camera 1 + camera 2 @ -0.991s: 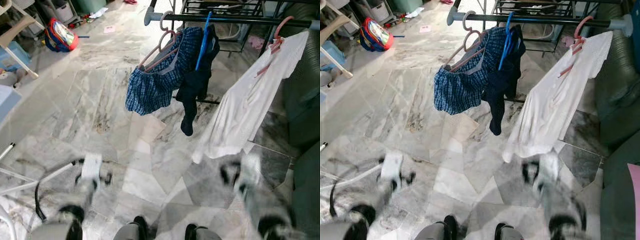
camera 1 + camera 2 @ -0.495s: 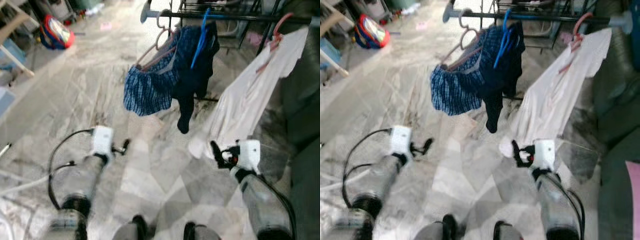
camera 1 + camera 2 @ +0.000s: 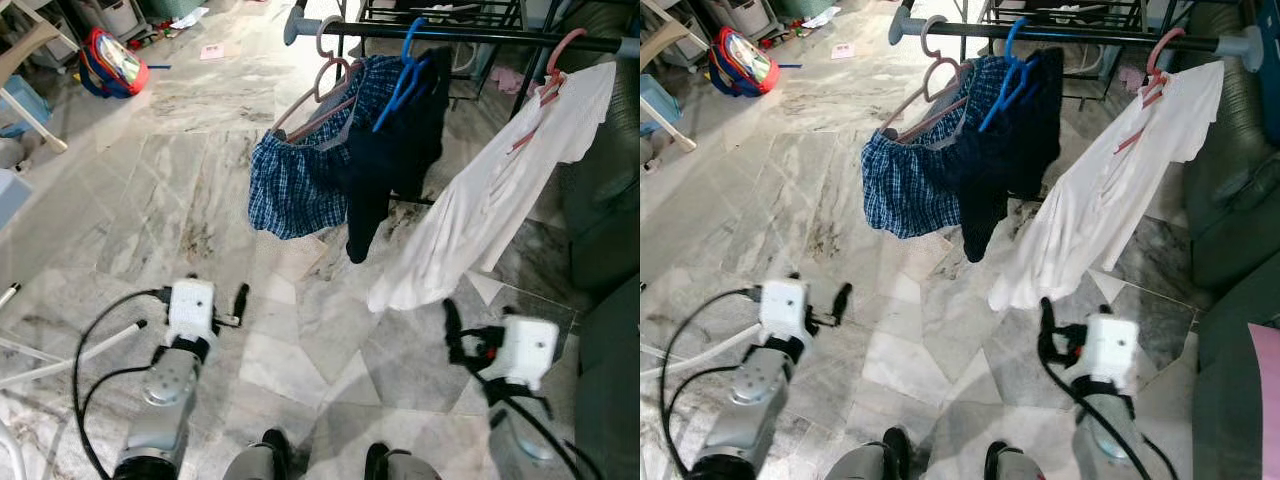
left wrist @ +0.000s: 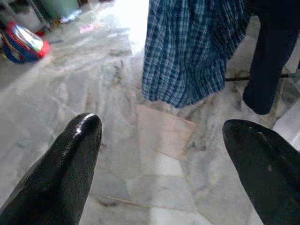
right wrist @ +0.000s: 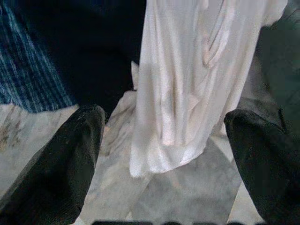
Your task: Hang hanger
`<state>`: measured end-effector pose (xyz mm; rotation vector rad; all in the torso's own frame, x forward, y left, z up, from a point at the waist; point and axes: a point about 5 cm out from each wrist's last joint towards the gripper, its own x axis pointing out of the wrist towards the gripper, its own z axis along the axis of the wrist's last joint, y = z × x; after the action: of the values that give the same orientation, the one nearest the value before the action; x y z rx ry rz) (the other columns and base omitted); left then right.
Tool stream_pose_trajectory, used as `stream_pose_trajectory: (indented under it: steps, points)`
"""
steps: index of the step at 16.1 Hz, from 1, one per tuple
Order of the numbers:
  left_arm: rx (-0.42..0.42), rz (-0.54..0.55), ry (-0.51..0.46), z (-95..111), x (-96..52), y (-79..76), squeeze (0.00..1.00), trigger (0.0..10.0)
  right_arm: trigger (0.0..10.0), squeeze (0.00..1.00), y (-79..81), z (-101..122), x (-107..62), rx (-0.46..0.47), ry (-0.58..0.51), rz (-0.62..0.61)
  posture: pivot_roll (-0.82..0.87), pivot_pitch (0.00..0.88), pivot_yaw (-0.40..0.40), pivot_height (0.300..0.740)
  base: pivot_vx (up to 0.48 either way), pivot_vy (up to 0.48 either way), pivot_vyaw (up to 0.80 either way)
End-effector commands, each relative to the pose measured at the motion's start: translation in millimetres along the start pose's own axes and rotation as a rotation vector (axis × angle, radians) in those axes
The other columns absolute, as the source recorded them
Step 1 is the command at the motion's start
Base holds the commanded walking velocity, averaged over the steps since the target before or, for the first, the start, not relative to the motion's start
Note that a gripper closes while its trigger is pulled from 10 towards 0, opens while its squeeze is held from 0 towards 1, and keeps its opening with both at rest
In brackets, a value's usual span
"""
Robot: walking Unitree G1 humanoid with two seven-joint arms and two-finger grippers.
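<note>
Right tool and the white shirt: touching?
Apart. In the right wrist view, the right tool is open, with floor visible between its fingers and the white shirt hanging beyond.

No readable text, labels or numbers — garments, floor items too small to tell

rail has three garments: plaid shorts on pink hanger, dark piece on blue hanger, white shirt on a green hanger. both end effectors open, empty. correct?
One error: the white shirt hangs on a pink hanger, not green, as the left eye view shows. The rest holds: plaid shorts on a pink hanger, dark garment on a blue hanger, left end effector and right end effector open and empty.
</note>
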<state>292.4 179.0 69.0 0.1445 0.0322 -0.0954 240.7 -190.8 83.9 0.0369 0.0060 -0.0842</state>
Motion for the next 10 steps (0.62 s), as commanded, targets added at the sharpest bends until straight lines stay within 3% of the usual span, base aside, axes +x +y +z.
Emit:
stream_pose_trajectory:
  steps: [1, 3, 5, 7, 8, 10]
  points:
    - [0.013, -0.034, 0.034, -9, -9.8, -4.7, 0.0, 10.0, 10.0, 0.0, 0.8, 3, -4.7, -0.017, 0.006, 0.035, -0.03, 0.254, 0.066, 0.74, 0.0, 0.0, 0.0]
    - [0.004, -0.079, 0.065, -18, -19.0, -13.6, 0.0, 10.0, 10.0, 0.0, 1.5, 6, -7.1, -0.061, 0.003, 0.072, -0.03, 0.261, 0.071, 0.74, 0.0, 0.0, 0.0]
    - [0.046, -0.105, 0.04, -14, -20.4, -16.8, 0.0, 10.0, 10.0, 0.0, -1.3, 11, -9.2, -0.12, -0.017, 0.076, -0.04, 0.268, 0.076, 0.74, 0.0, 0.0, 0.0]
    - [0.028, -0.093, 0.014, -5, -13.0, -18.4, 0.0, 10.0, 10.0, 0.0, -4.1, 20, -8.6, -0.116, -0.051, 0.038, -0.04, 0.271, 0.081, 0.74, 0.0, 0.0, 0.0]
    - [0.001, -0.073, 0.001, 5, 2.3, -13.9, 0.0, 10.0, 10.0, 0.0, -0.3, 31, -4.5, -0.122, -0.095, 0.02, -0.05, 0.272, 0.087, 0.74, 0.0, 0.0, 0.0]
    - [-0.03, -0.056, 0.006, 10, 12.4, -10.0, 0.0, 10.0, 10.0, 0.0, 5.6, 34, -2.3, -0.123, -0.105, 0.017, -0.05, 0.271, 0.09, 0.74, 0.0, 0.0, 0.0]
